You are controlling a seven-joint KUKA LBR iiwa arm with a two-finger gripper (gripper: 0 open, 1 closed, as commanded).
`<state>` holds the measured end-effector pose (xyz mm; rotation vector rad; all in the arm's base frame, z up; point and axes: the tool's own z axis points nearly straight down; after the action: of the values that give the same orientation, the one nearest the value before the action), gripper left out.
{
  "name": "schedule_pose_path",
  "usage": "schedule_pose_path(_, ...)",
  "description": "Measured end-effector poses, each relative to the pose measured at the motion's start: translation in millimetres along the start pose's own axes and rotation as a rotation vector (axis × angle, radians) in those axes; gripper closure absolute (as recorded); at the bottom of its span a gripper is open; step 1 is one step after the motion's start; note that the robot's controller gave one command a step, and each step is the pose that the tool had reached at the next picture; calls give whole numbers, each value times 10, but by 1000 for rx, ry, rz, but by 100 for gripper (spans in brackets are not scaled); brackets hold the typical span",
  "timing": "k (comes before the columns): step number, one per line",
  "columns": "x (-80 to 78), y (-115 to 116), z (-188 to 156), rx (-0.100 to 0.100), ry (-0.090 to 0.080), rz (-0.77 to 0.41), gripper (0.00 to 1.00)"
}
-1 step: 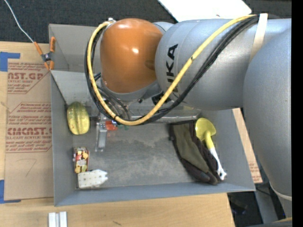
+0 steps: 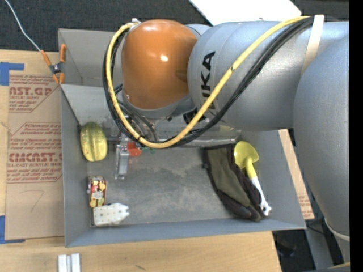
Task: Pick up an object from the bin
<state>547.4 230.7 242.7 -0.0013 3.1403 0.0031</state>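
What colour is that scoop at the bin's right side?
The scoop has a yellow bowl and a white handle; camera view.

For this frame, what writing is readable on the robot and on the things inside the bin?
"KA": black letters on the grey arm; the rest of the word is hidden.
Too small to read: print on the small colourful packet at lower left.
No text seen: yellow spoon, dark cloth, white piece, yellowish round thing.
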Motion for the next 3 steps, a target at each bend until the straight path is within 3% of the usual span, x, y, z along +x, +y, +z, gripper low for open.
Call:
schedule_pose_path(1,-304,69,1091,0,-1,-132,0)
schedule_pose_path(2,-360,93,1003,-1,-1,-146,0)
schedule_pose_path(3,-442,34,1129,0,-3,-227,0)
